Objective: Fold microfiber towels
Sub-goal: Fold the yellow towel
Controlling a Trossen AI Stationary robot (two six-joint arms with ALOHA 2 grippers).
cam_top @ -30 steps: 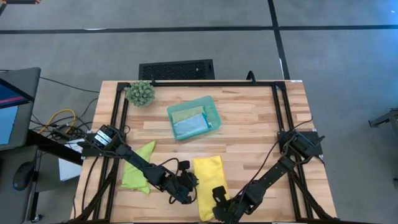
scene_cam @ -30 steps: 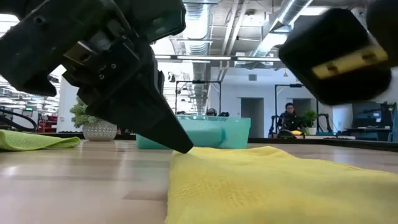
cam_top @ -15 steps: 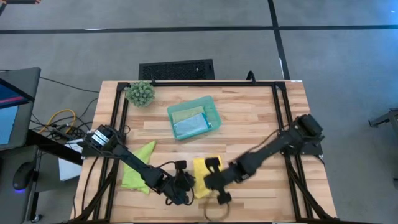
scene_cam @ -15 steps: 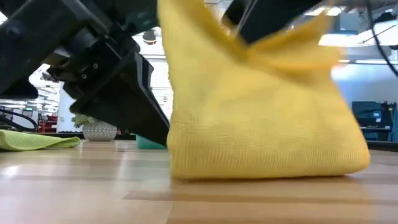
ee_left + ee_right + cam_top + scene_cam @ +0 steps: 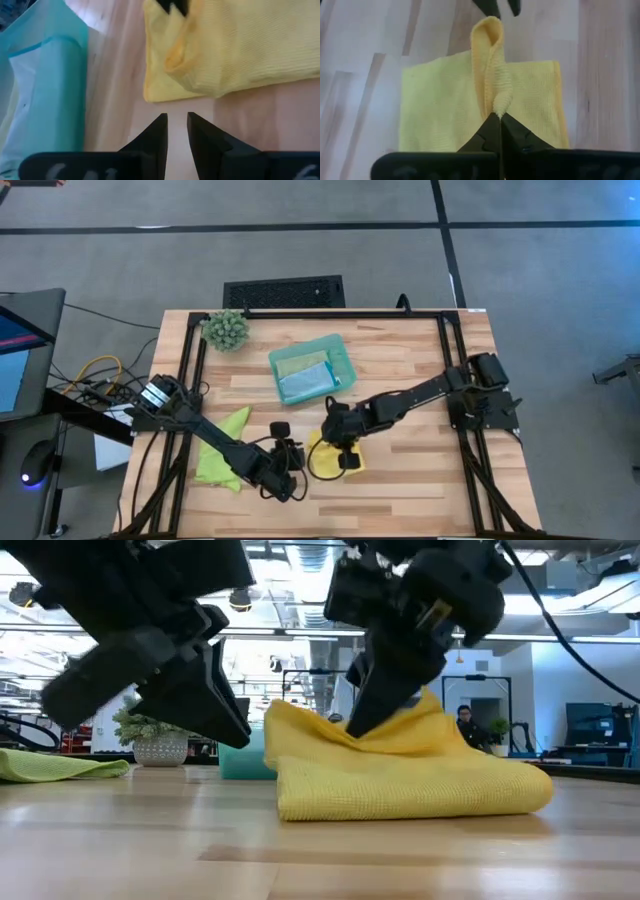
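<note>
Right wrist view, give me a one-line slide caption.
Right gripper shut on a pinched ridge of the folded yellow towel lying on the wooden table.

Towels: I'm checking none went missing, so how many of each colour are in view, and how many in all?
Yellow towel: 1
Lime towel: 1
Sage towel: 1
Blue towel: 1
Total: 4

The yellow towel (image 5: 485,112) is matt, finely ribbed cloth (soft, creased where pinched). The surface (image 5: 400,370) is smooth pale wood planks. The tray (image 5: 340,358) looks like translucent teal plastic.
</note>
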